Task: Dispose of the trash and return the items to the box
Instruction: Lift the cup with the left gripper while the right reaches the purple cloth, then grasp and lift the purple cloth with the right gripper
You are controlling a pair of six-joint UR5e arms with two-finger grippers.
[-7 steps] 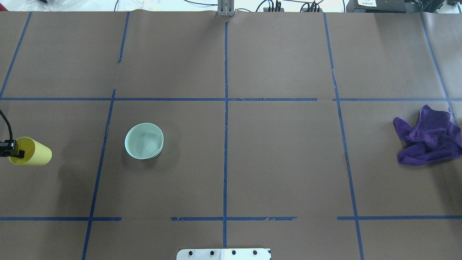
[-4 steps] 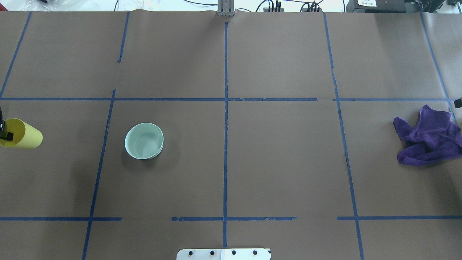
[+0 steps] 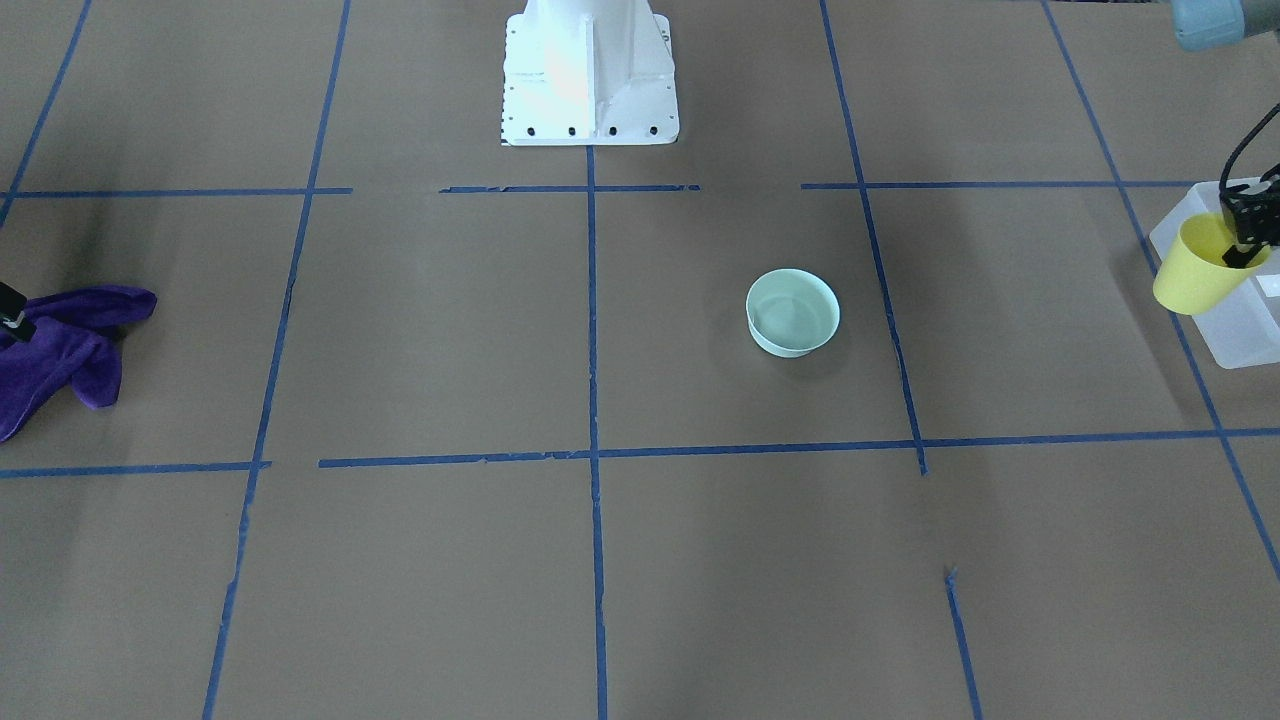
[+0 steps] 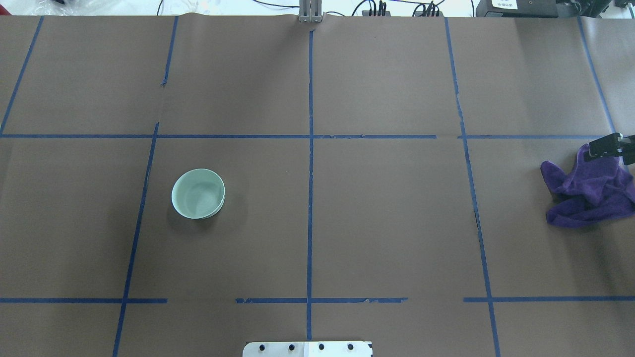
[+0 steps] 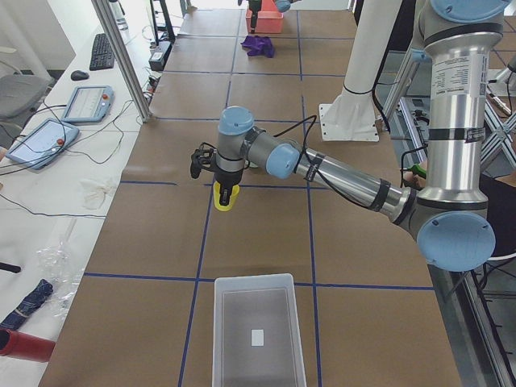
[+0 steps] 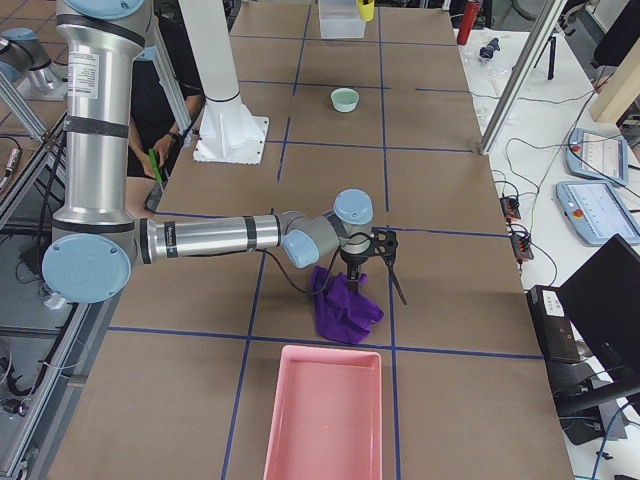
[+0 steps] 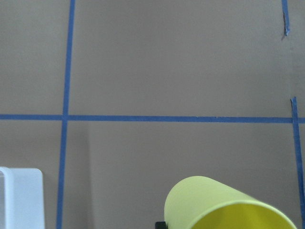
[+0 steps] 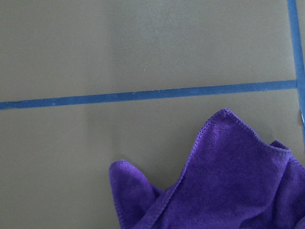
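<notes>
The yellow cup (image 3: 1198, 268) hangs tilted in my left gripper (image 3: 1245, 240), which is shut on its rim. It is in the air at the near edge of the frosted white box (image 3: 1235, 325). The left wrist view shows the cup (image 7: 224, 205) at the bottom and a corner of the box (image 7: 19, 198) at the lower left. In the exterior left view the cup (image 5: 225, 197) is short of the box (image 5: 258, 330). My right gripper (image 4: 612, 148) is open, just above the far edge of the purple cloth (image 4: 590, 191).
A mint bowl (image 4: 198, 193) stands left of the table's middle. A pink tray (image 6: 320, 410) lies at the right end beyond the cloth (image 6: 345, 305). The robot's white base (image 3: 590, 70) is at the table's near edge.
My left gripper has carried the yellow cup leftward, out of the overhead view. My right gripper has come in at the right edge, over the purple cloth.
</notes>
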